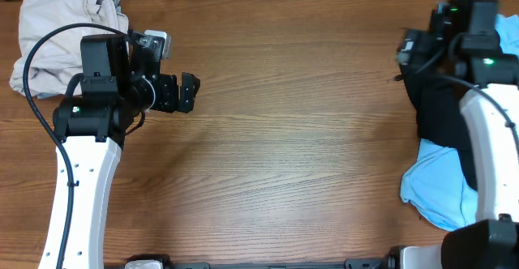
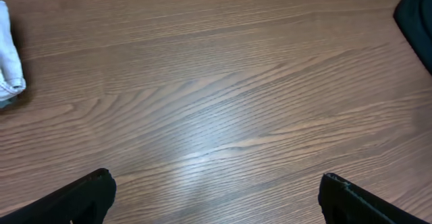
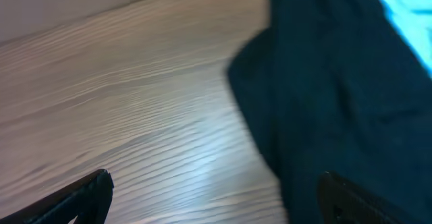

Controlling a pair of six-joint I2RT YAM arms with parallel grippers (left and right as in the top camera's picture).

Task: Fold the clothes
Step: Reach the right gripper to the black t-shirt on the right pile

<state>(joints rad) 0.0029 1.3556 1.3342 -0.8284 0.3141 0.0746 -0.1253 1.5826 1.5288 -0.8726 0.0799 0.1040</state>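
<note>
Your left gripper (image 2: 216, 198) hangs wide open over the table (image 1: 284, 139); your right gripper (image 3: 214, 198), open and empty too, hovers at the black tee's (image 3: 337, 89) edge.

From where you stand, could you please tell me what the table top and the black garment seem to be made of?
Table top: wood or wood-look laminate, smooth with a slight sheen; grain lines and a soft glare patch show.
Black garment: soft matte fabric, possibly cotton; it lies in limp folds without shine.
</note>
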